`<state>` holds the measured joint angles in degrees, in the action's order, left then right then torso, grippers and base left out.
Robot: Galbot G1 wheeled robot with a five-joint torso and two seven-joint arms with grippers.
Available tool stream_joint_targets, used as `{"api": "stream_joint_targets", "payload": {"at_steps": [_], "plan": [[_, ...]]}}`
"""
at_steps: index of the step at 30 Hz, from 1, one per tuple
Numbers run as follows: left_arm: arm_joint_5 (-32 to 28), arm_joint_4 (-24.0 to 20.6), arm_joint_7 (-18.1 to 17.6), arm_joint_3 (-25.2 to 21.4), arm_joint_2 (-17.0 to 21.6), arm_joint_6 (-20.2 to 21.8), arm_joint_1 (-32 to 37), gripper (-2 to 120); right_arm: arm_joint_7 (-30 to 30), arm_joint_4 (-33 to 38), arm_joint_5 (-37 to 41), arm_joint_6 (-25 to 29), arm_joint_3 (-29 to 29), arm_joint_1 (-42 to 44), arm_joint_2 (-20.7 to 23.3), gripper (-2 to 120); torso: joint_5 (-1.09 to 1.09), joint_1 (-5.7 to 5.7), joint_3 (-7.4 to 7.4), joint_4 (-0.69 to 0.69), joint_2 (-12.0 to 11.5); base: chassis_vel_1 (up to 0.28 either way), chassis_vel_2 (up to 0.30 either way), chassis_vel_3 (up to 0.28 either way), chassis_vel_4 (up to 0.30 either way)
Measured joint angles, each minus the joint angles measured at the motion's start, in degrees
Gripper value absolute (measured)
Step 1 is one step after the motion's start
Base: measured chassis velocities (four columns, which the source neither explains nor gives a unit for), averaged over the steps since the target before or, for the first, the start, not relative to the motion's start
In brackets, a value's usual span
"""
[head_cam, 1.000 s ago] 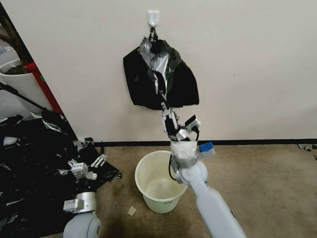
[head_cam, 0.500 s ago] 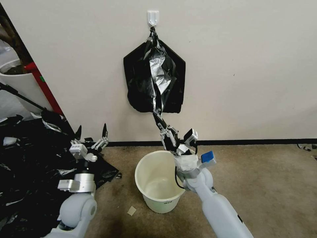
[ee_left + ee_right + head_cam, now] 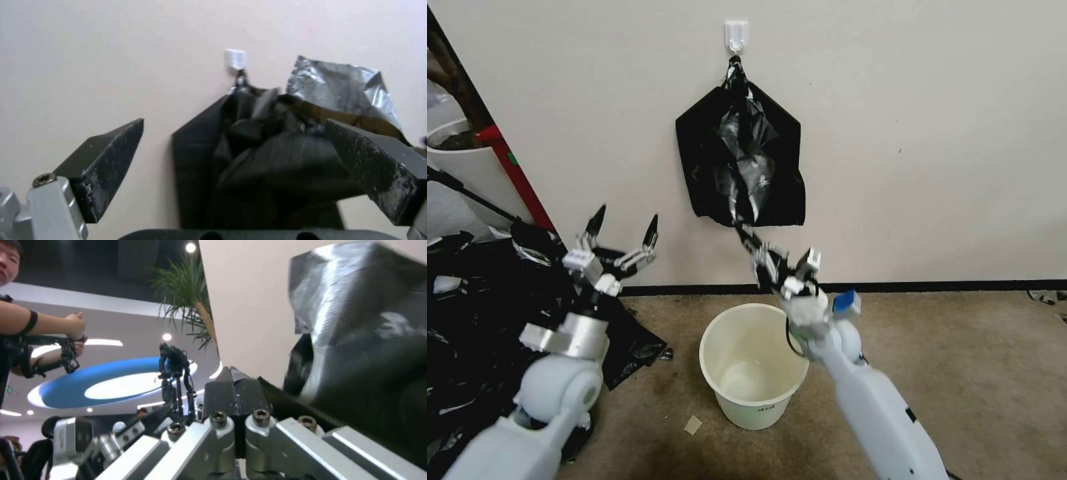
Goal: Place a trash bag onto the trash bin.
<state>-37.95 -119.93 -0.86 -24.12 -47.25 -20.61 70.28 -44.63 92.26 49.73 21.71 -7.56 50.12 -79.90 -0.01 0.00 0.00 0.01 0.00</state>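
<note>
Head view: my right gripper (image 3: 758, 248) is pinching the low tail of the bag (image 3: 746, 163), which is hanging from the wall hook (image 3: 736, 35) in front of a flat black pack (image 3: 700, 167), above and behind the bin (image 3: 752, 363) on the carpet, while my left gripper (image 3: 622, 230) is hovering spread and empty well to the left. Left wrist view: my spread fingers (image 3: 106, 156) are framing the bag (image 3: 276, 160) from a distance, so I am judging a grab of the pack instead to be a risk. Right wrist view: film (image 3: 365, 350) is bunching at my closed fingers (image 3: 236, 395), and a hard pull could tear it or leave it snagged on the hook.
</note>
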Motion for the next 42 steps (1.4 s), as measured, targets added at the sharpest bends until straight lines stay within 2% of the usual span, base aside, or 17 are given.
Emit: {"api": "stream_joint_targets", "payload": {"at_steps": [1, 2, 4, 5, 8, 9, 10, 12, 13, 16, 17, 18, 21, 31, 35, 36, 42], "plan": [[-1.8, -0.2, -0.6, 1.4, 2.5, 1.6, -2.4, 100, 0.4, 0.2, -0.5, 0.0, 0.1, -0.5, 0.0, 0, 0.00, 0.00, 0.00, -0.01, 0.0, 0.000, 0.000, 0.000, 0.000], [-1.8, -0.2, -0.6, 1.4, 2.5, 1.6, -2.4, 100, 0.4, 0.2, -0.5, 0.0, 0.1, -0.5, 0.0, 0, 0.00, 0.00, 0.00, -0.01, 0.0, 0.000, 0.000, 0.000, 0.000], [-4.7, 0.0, -1.4, 4.6, 7.3, 6.1, -9.1, 100, 0.6, 0.3, -1.4, 0.1, 0.8, -0.6, 0.0, 0, 0.01, 0.00, 0.01, -0.01, 0.0, 0.000, 0.000, 0.000, 0.000], [-4.7, 0.0, -1.4, 4.6, 7.3, 6.1, -9.1, 100, 0.6, 0.3, -1.4, 0.1, 0.8, -0.6, 0.0, 0, 0.01, 0.00, 0.01, -0.01, 0.0, 0.000, 0.000, 0.000, 0.000], [-8.8, 0.8, -0.7, 9.1, 11.5, 12.1, -19.1, 100, 0.6, 0.1, -2.8, 0.5, 1.2, 0.1, -0.4, 0, 0.00, 0.00, 0.01, -0.02, 0.0, 0.000, 0.000, 0.000, 0.000], [-8.8, 0.8, -0.7, 9.1, 11.5, 12.1, -19.1, 100, 0.6, 0.1, -2.8, 0.5, 1.2, 0.1, -0.4, 0, 0.00, 0.00, 0.01, -0.02, 0.0, 0.000, 0.000, 0.000, 0.000], [-10.7, 0.7, -0.3, 10.5, 12.4, 14.0, -21.7, 100, 0.6, 0.0, -3.2, 0.6, 1.2, 0.3, -0.6, 0, 0.01, 0.00, 0.00, -0.01, 0.0, 0.000, 0.000, 0.000, 0.000], [-15.8, 0.6, 1.2, 15.7, 14.7, 20.3, -28.7, 100, 0.5, -0.1, -3.8, 0.7, 1.3, 0.5, -1.0, 0, 0.01, 0.00, 0.00, -0.01, 0.0, 0.000, 0.000, 0.000, 0.000], [-15.8, 0.6, 1.2, 15.7, 14.7, 20.3, -28.7, 100, 0.5, -0.1, -3.8, 0.7, 1.3, 0.5, -1.0, 0, 0.01, 0.00, 0.00, -0.01, 0.0, 0.000, 0.000, 0.000, 0.000], [-17.1, 1.5, 2.4, 21.5, 16.1, 28.0, -36.3, 100, 0.4, -0.1, -4.3, 0.8, 1.3, 0.5, -1.2, 0, 0.00, 0.00, 0.01, -0.01, 0.0, 0.000, 0.000, 0.000, 0.000], [-17.1, 1.5, 2.4, 21.5, 16.1, 28.0, -36.3, 100, 0.4, -0.1, -4.3, 0.8, 1.3, 0.5, -1.2, 0, 0.00, 0.00, 0.01, -0.01, 0.0, 0.000, 0.000, 0.000, 0.000], [-17.1, 1.9, 2.5, 23.1, 16.1, 30.8, -38.9, 100, 0.4, 0.0, -4.4, 0.8, 1.4, 0.5, -1.3, 0, 0.01, 0.00, 0.00, -0.02, 0.0, 0.000, 0.000, 0.000, 0.000], [-17.4, 3.0, 1.8, 26.1, 14.5, 35.4, -43.4, 100, 0.4, 0.3, -4.5, 0.8, 1.4, 0.5, -1.4, 0, 0.00, 0.00, 0.00, -0.01, 0.0, 0.000, 0.000, 0.000, 0.000], [-18.1, 5.1, 1.2, 30.7, 10.5, 42.0, -49.3, 98, 0.4, 0.7, -5.0, 0.8, 1.7, 1.3, -1.5, 0, 0.01, 0.00, 0.00, -0.01, 0.0, 0.000, 0.000, 0.000, 0.000], [-17.8, 5.9, 0.0, 32.5, 9.2, 45.9, -51.4, 81, 0.3, 1.3, -5.2, 0.8, 1.9, 1.5, -1.6, 0, 0.01, 0.00, 0.00, -0.01, 0.0, 0.000, 0.000, 0.000, 0.000], [-17.8, 5.9, 0.0, 32.5, 9.2, 45.9, -51.4, 81, 0.3, 1.3, -5.2, 0.8, 1.9, 1.5, -1.6, 0, 0.01, 0.00, 0.00, -0.01, 0.0, 0.000, 0.000, 0.000, 0.000], [-19.0, 6.9, -2.8, 33.5, 7.4, 48.7, -52.4, 56, 0.3, 2.4, -5.2, 0.8, 2.1, 1.5, -1.6, 0, 0.01, 0.00, 0.00, -0.01, 0.0, 0.000, 0.000, 0.000, 0.000]]}}
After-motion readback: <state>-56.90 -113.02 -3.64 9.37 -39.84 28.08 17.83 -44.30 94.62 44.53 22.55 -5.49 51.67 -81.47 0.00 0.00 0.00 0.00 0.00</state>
